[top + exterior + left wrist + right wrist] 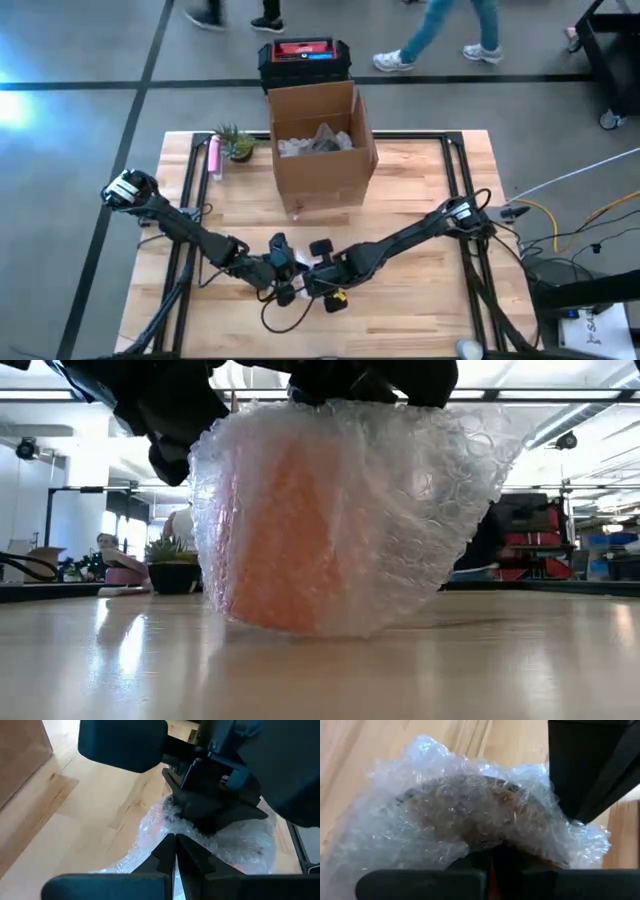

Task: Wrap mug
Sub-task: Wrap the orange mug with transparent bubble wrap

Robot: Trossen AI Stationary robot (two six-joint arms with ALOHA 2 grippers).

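Wrap (350, 510) already covers the orange mug (290, 540), which stands on the bench (320, 670) near its front edge, between my two arms. My left hand (175, 851) is clenched on a fold of wrap at the mug's top. My right hand (318, 278) sits on top of the bundle, pinching wrap there, as far as the wrist view lets me judge.

My worry is the loose wrap gathered at the top: if either hand lets go, I expect the film to spring open. Pulling sideways with both hands could also tip the mug or drag it toward the front edge.

A box (320, 150) and a plant (235, 143) stand side by side. I can read no writing anywhere.
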